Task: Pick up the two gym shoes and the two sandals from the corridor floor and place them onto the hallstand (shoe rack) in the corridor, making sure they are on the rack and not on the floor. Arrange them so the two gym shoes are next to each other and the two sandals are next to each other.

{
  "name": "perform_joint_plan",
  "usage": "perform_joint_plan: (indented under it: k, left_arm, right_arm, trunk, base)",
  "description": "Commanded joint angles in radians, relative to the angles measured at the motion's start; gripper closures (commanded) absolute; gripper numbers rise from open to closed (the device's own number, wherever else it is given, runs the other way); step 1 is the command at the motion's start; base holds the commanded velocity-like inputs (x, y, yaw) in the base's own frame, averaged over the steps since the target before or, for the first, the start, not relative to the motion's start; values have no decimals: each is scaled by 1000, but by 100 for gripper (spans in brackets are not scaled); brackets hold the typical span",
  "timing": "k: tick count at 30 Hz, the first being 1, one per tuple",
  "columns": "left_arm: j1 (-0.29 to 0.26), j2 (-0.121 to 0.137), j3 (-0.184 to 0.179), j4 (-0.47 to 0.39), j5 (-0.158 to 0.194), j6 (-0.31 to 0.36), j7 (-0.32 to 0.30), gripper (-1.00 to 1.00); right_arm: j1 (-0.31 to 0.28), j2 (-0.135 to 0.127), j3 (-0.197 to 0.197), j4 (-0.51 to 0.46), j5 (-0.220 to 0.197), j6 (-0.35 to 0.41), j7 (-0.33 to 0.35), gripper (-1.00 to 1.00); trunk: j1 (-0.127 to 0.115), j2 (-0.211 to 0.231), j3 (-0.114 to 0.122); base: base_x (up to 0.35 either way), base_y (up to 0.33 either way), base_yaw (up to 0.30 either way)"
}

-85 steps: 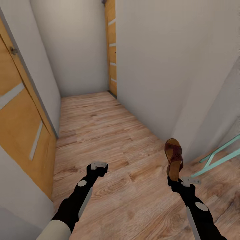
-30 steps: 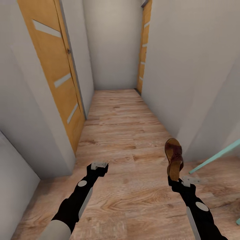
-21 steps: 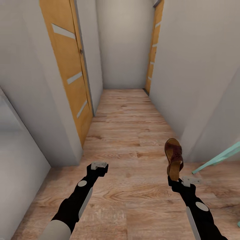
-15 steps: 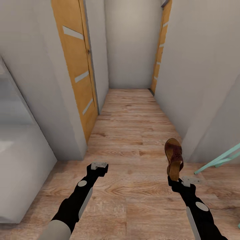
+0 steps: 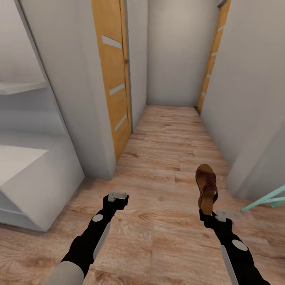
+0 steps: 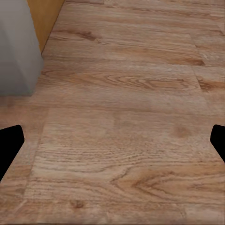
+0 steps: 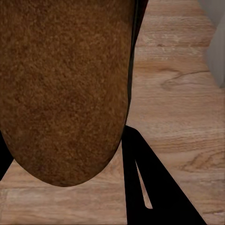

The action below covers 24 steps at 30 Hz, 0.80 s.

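Observation:
One reddish-brown sandal point(image 5: 207, 188) stands upright above the corridor floor point(image 5: 166, 142), its heel clamped in my right gripper point(image 5: 206, 211), which is shut on it. In the right wrist view the sandal's tan cork sole point(image 7: 65, 89) is close up, with a dark finger point(image 7: 154, 187) beside it. My left gripper point(image 5: 118, 196) hovers open over bare planks, its two dark fingertips point(image 6: 9, 145) spread wide at the edges of the left wrist view. The white hallstand point(image 5: 27, 174) comes into sight at the left, with a bench top and a shelf above it.
An orange door point(image 5: 113, 75) with white slits stands in the left wall and another orange door point(image 5: 211, 59) at the far right. Grey walls close the corridor on both sides. A teal rod frame point(image 5: 267, 200) leans at the right edge.
The whole picture has swung, so the camera has turned left: the left door slid toward the middle and the white hallstand came into view. Both arms and the held sandal keep their places.

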Motion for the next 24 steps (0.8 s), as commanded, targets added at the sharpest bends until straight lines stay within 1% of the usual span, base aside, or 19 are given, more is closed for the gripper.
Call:
perform_joint_plan:
  k: [1,24]
  left_arm:
    - [0,0,-1,-2,0,5,1,-100]
    - [0,0,-1,-2,0,5,1,-100]
  right_arm:
    - [0,0,-1,-2,-2,7,0,100]
    - [0,0,-1,-3,-2,7,0,100]
  trunk:
    - [0,0,0]
    - [0,0,22]
  base:
    - [-18,-16,283]
    - [-2,-5,249]
